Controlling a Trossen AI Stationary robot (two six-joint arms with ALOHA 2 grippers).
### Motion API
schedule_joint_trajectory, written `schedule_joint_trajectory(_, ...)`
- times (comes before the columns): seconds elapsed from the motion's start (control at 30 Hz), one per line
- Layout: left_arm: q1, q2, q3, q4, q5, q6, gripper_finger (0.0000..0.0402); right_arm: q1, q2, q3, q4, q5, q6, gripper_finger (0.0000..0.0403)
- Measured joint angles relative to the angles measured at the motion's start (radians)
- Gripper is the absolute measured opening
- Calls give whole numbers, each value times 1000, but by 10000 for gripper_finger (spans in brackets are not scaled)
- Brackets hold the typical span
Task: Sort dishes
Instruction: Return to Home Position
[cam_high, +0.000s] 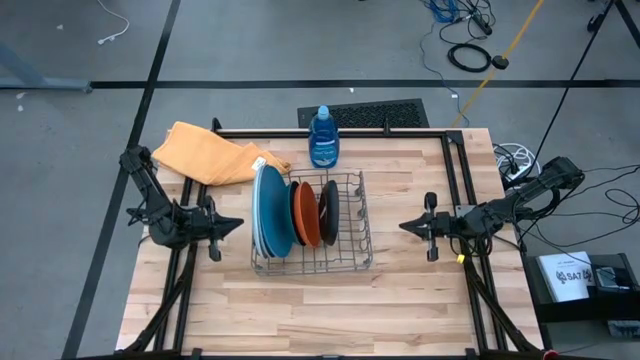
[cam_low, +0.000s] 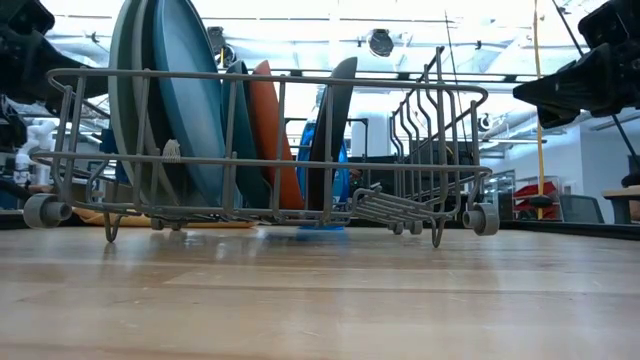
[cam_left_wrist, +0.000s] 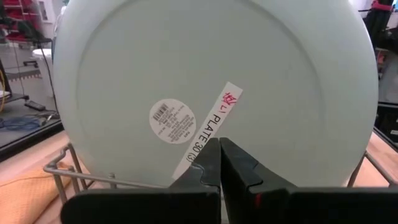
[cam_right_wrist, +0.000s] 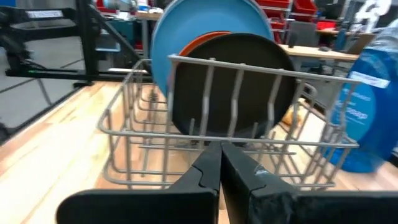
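Now, plates (cam_high: 272, 212) standing on edge in the wire rack (cam_high: 352, 262) on the surface (cam_high: 300, 310), left hand (cam_high: 236, 225) clenched empty left of it, right hand (cam_high: 405, 227) clenched empty to its right.

Wire rack (cam_high: 356, 236) on table (cam_high: 400, 300); blue bottle (cam_high: 323, 138), orange cloth (cam_high: 210, 155) (crumpled) behind.
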Motion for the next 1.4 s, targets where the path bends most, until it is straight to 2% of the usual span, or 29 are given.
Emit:
schedule_joint_trajectory(0.13, 0, 0, 0, 0, 0, 0, 0, 0, 0, 0, 0, 45, -5, 0)
schedule_joint_trajectory(1.4, 0, 0, -2, -1, 0, 2, 0, 0, 0, 0, -3, 48, -8, 0)
